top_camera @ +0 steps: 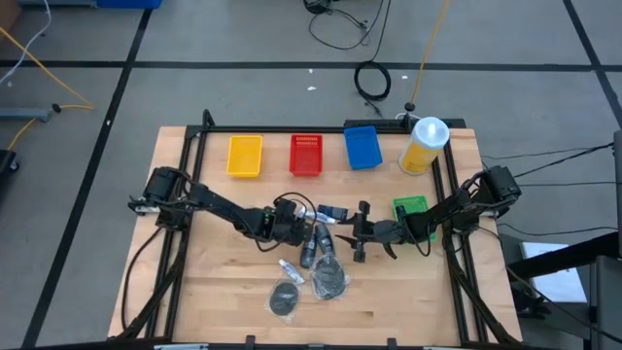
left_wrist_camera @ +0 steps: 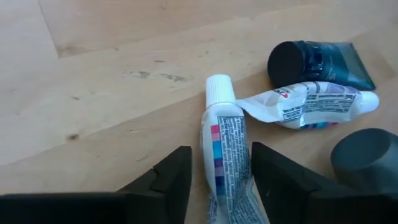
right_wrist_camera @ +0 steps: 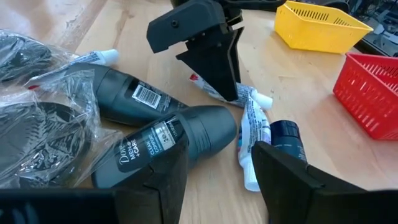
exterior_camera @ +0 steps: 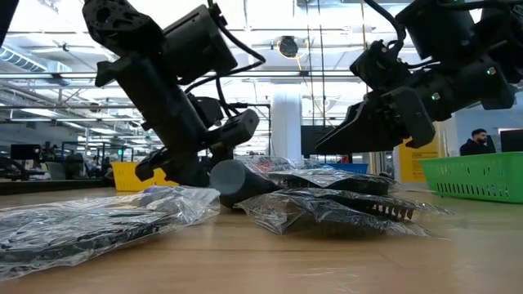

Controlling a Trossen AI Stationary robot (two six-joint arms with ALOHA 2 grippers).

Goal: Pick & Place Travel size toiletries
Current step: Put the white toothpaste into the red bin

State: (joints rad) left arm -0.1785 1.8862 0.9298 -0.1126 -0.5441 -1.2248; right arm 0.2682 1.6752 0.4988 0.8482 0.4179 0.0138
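Roughly mid-counter (top_camera: 214, 292): toiletries clumped in one small pile between the two arms.

Count, wrist views:
- 3 white tubes with coloured marks: white tube (left_wrist_camera: 225, 155) lying between left hand's fingers, crumpled tube (left_wrist_camera: 308, 104) touching its cap end, third tube (right_wrist_camera: 87, 61) partly under clear wrap.
- 2 dark grey deodorant bottles (right_wrist_camera: 163, 140) side by side, touching, both lying flat.
- 1 small dark blue tube (left_wrist_camera: 320, 61) with dark cap, just beside crumpled tube.
- 2 round dark pucks in clear wrap (top_camera: 328, 279), (top_camera: 286, 298), nearest the front edge, close together.

Baskets: 4 total. Yellow basket (top_camera: 244, 156), red basket (top_camera: 305, 155), blue basket (top_camera: 362, 147) in a row at the back; green basket (top_camera: 409, 207) on the right. Big yellow bottle with white cap (top_camera: 424, 145) upright, just right of blue basket.

Left hand (left_wrist_camera: 217, 180): low on the pile, fingers spread, straddling white tube, not pinching.

Right hand (right_wrist_camera: 217, 165): just right of the pile, fingers spread, gripping nothing.

Low view: wrapped packets in foreground, person far back at the right.
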